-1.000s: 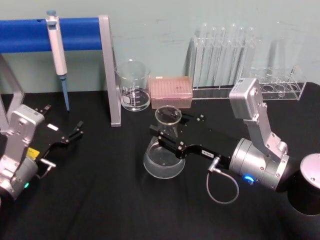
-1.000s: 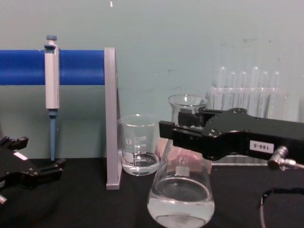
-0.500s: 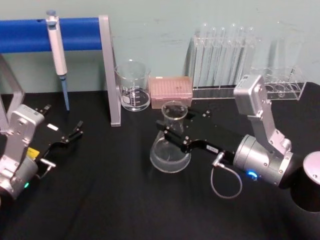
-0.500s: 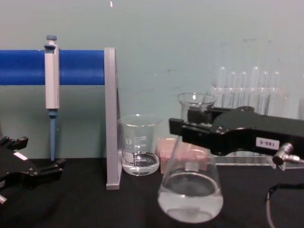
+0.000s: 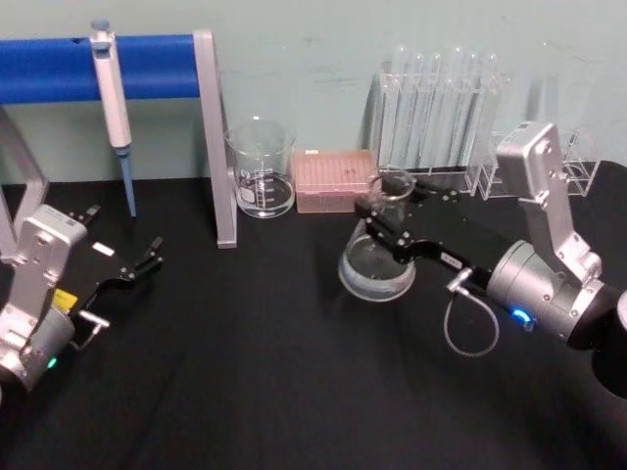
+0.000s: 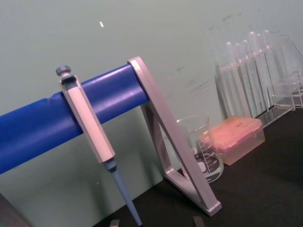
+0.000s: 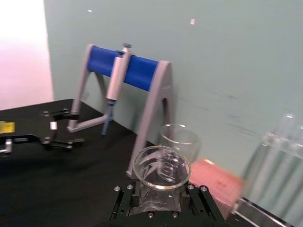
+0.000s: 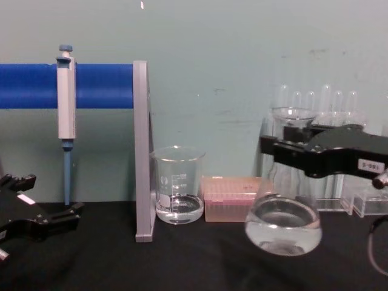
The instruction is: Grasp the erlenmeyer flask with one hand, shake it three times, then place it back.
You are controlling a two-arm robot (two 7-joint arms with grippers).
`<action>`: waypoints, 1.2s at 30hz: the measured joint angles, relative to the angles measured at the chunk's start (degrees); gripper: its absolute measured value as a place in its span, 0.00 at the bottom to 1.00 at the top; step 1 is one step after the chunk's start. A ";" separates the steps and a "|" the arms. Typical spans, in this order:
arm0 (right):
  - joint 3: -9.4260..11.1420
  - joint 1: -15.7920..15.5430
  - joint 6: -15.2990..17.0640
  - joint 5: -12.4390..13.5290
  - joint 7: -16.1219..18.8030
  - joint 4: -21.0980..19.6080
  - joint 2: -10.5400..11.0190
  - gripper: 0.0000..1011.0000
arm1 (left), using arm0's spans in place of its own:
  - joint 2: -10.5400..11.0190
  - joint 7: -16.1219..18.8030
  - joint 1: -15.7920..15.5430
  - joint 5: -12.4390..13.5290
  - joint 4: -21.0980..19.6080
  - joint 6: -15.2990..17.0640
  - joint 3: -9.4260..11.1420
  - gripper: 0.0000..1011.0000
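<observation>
**Progress.** Nearest the robot, at the left of the bench (image 5: 245, 392), the left end effector (image 5: 122, 240) is being kept parked low with its fingers spread and nothing between them. Farther in, on the right, the erlenmeyer flask (image 5: 377, 264) is being gripped at its neck by the right end effector (image 5: 385, 217), whose jaws are closed on the glass just under the flared rim. A shallow pool of clear liquid (image 8: 283, 233) is being carried in the flask. The base is clear of the bench.

The grasp is being recorded as done. The shaking stage is judged to be in hand, though the number of shakes cannot be established. The return to the bench is being noted as outstanding.

**Surface and room.** The bench is being covered by a plain black sheet. Behind the flask, a beaker (image 5: 261, 171) and a pink box (image 5: 335, 179) are being kept side by side. A pipette (image 5: 111, 98) is being hung on a blue-barred stand (image 5: 211, 137) to the left. Test tubes (image 5: 436, 98) are being stored upright at the back right, against a pale green wall (image 5: 294, 88).
</observation>
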 joint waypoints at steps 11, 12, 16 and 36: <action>3.58 -0.84 0.35 -1.42 -2.62 0.92 -0.44 0.45 | 0.00 0.00 0.00 0.00 0.00 0.00 0.00 0.99; 3.82 -0.92 0.41 -1.54 -2.77 0.99 -0.49 0.45 | 0.00 0.00 0.00 0.01 0.00 0.00 0.00 0.99; 4.82 -1.20 0.63 -2.00 -3.32 1.23 -0.74 0.45 | 0.00 0.00 0.00 0.00 0.00 0.00 0.00 0.99; 9.03 -2.11 1.73 -4.55 -5.44 2.22 -2.31 0.45 | 0.00 0.00 0.00 0.00 0.00 0.00 0.00 0.99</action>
